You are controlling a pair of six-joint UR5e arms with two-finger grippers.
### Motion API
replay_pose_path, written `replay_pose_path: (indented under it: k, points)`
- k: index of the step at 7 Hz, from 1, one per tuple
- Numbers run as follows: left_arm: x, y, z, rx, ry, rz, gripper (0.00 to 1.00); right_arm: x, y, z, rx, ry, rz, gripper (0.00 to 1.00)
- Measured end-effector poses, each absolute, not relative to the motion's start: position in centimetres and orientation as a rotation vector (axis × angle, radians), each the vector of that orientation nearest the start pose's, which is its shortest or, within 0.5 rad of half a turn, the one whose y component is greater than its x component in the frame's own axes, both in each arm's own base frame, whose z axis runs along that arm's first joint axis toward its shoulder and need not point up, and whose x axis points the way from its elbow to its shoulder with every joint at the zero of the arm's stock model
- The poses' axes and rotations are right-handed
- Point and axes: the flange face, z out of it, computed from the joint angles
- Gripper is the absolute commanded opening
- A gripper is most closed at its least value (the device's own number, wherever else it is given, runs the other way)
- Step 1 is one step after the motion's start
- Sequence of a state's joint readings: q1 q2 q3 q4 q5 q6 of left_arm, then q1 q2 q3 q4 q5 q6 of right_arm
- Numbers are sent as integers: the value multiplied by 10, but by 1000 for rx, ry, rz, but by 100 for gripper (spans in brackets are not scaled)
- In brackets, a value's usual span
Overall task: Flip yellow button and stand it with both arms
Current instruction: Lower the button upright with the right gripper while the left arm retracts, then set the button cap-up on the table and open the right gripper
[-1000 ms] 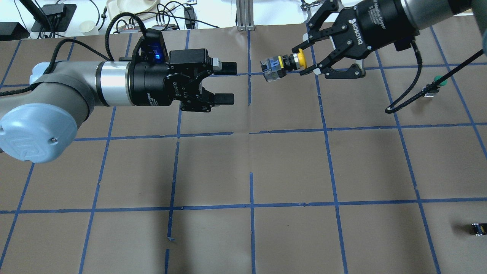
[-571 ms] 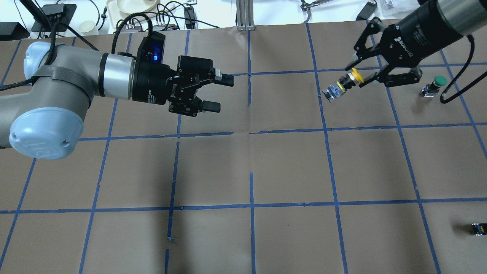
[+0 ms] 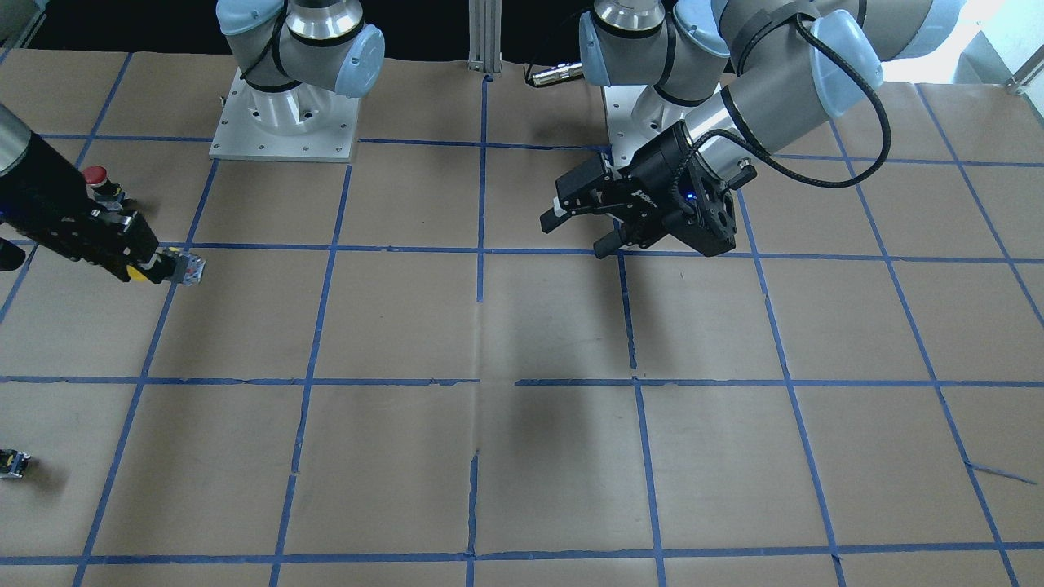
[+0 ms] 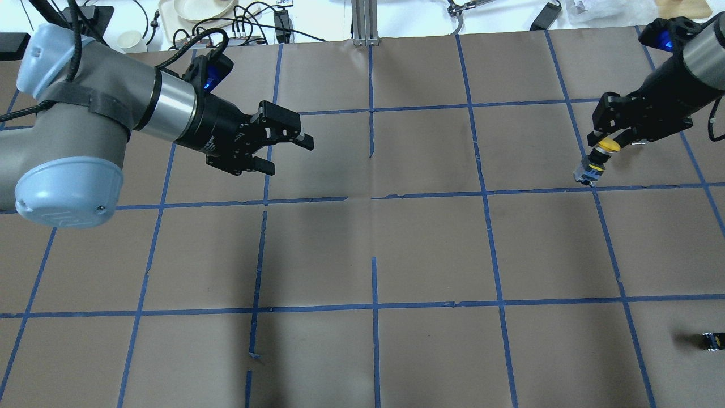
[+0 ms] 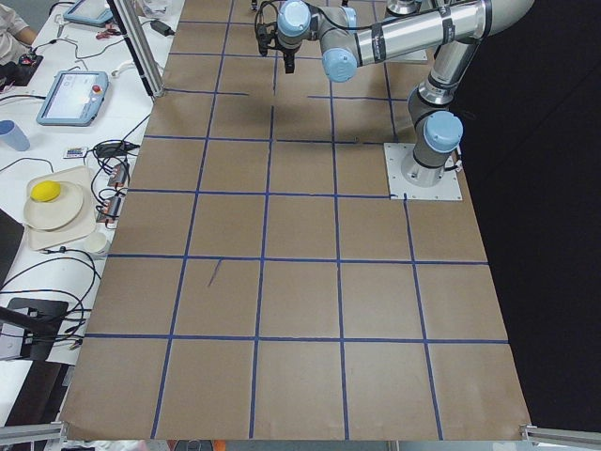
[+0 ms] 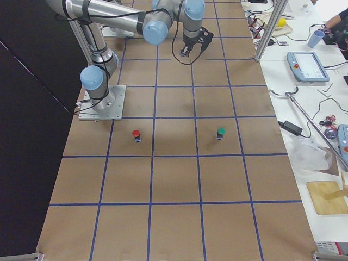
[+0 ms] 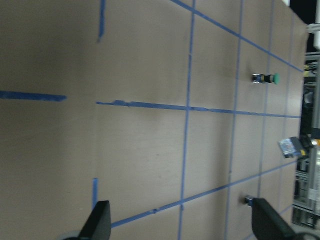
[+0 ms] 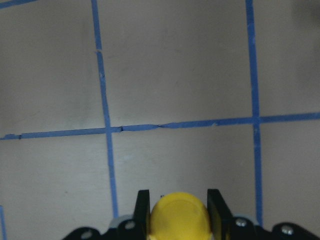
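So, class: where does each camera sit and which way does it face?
Front: across table, facing both bases.
Overhead: behind, looking down; both arms.
Left side: table's end, looking along it; arms.
Right side: opposite end, looking along it; arms.
Left wrist: faces table; left end effector open.
Right wrist: faces table past yellow button; fingers.
Shared: front, overhead show button.

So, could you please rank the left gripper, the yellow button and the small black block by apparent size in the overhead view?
1. left gripper: largest by far, though it is raised, so nearness probably enlarges it.
2. yellow button: much smaller.
3. small black block: smallest, at the right edge.
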State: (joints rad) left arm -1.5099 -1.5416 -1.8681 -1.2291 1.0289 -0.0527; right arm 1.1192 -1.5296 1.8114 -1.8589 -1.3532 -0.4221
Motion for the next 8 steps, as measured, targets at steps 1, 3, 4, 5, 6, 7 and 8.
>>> replay_pose_path:
  k: [1,3,4,5,6,7,8]
  points:
    - [-156,-484,419,81,-2768,131,100,-110,-504,356,-154,2970,-233,17]
    - [-155,-482,453,28,-3033,114,99,-168,-474,318,-578,2956,-332,17]
    - [-149,-479,475,31,-3101,61,99,-195,-460,304,-764,2903,-374,17]
    - [-144,-476,492,38,-3125,17,99,-221,-446,287,-916,2834,-416,17]
    - [-141,-476,497,30,-3131,-1,100,-245,-436,270,-1022,2768,-457,16]
    - [-137,-481,497,16,-3131,2,99,-261,-431,256,-1115,2710,-498,16]
    - [-126,-486,498,22,-3124,16,100,-272,-428,248,-1236,2651,-541,16]
